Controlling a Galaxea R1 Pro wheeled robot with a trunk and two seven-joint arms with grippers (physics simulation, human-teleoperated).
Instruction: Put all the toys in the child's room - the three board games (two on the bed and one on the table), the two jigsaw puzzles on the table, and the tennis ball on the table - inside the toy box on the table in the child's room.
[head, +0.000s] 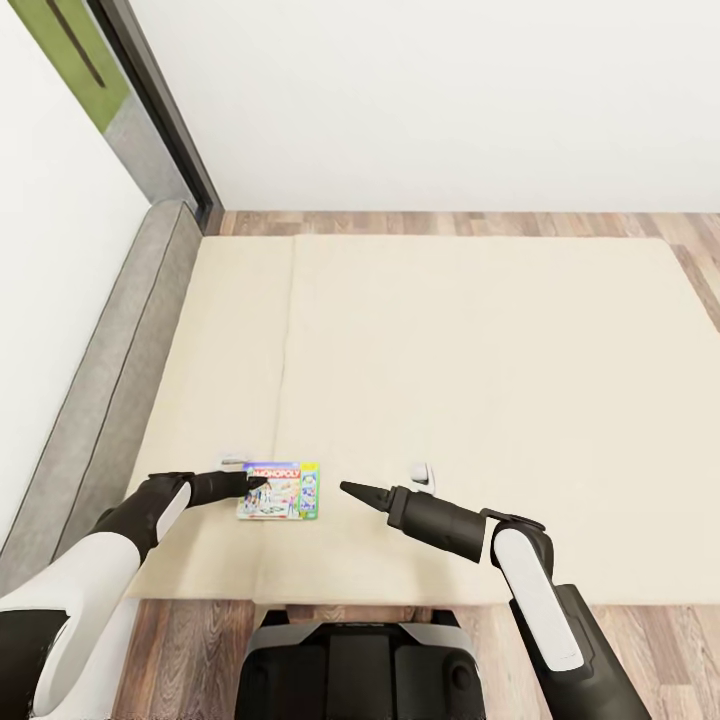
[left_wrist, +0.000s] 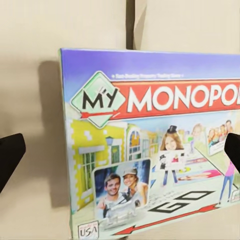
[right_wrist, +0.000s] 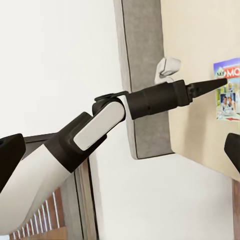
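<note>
The left arm's dark fingers (left_wrist: 11, 156) are standing spread apart, one at either edge of the left wrist view, with the thin flat pale multicoloured board game box printed "My Monopoly" (left_wrist: 150, 145) lying between them; they are released and not yet grasping it. In the head view the left gripper (head: 252, 484) is reaching the box's (head: 279, 490) near-left edge, the box lying flat on the plain beige mattress of the low bed (head: 450, 350), close to the bed's front edge and well away from the grey upholstered headboard (head: 110, 380) at the left.

The right gripper (head: 358, 490) is hanging over the mattress just beside the box, on its other side, holding nothing; whether its pointed dark fingers are apart or together I cannot tell for certain.

The step in hand is judged to be picking this game up. Since the box is thin and lying flush on a soft surface, the fingers are probably needing to straddle a short side and press slightly into the mattress so one gets under the edge. A grip near the middle of that edge should be keeping the flat box from tilting once lifted. The free right arm could be steadying the opposite edge so the box is not sliding away.

No container is appearing here, so what the toy box holds cannot be judged.
</note>
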